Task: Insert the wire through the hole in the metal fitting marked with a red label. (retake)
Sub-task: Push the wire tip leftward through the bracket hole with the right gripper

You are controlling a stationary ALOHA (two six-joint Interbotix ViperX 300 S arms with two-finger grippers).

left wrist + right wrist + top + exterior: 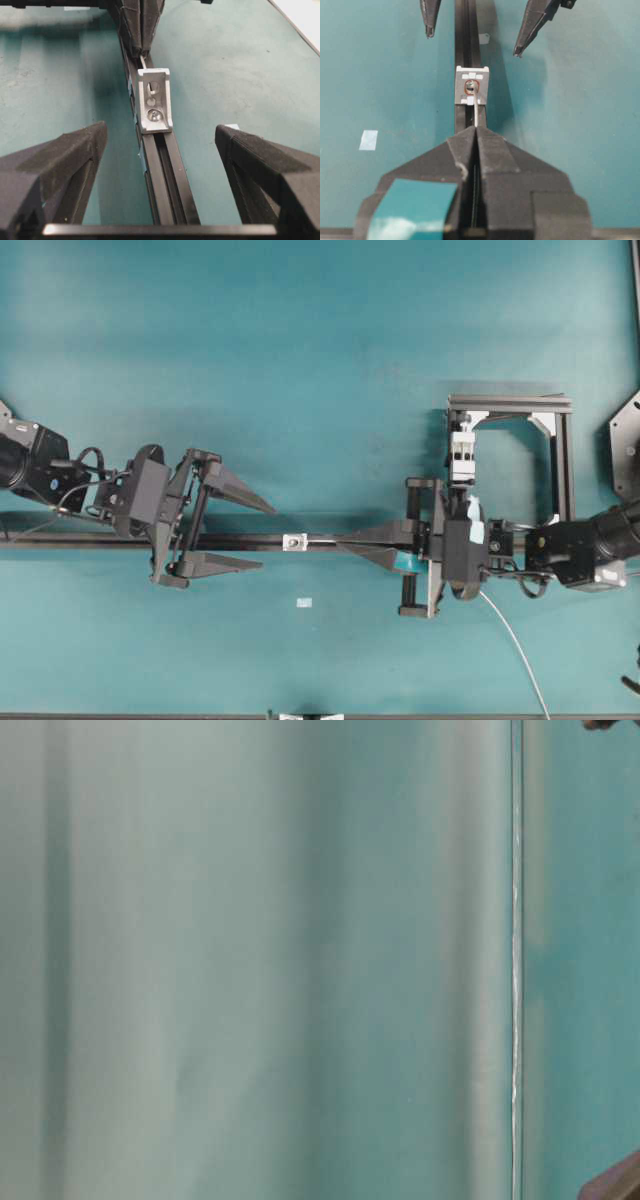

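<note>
The small silvery square metal fitting sits on a long black slotted rail that lies across the teal table, a little below the centre of the overhead view. In the right wrist view the fitting stands at 12 o'clock from the right gripper. The fingers of this gripper are pressed together on the thin pale grey-white wire. The tip of the wire reaches the dark round hole, which has a red ring around it. In the left wrist view a pale tip shows in the upper opening of the fitting. The left gripper is at 9 o'clock from the fitting, wide open and holding nothing, with one finger on each side of the rail. A pale blue tape square lies at 6 o'clock from the fitting.
</note>
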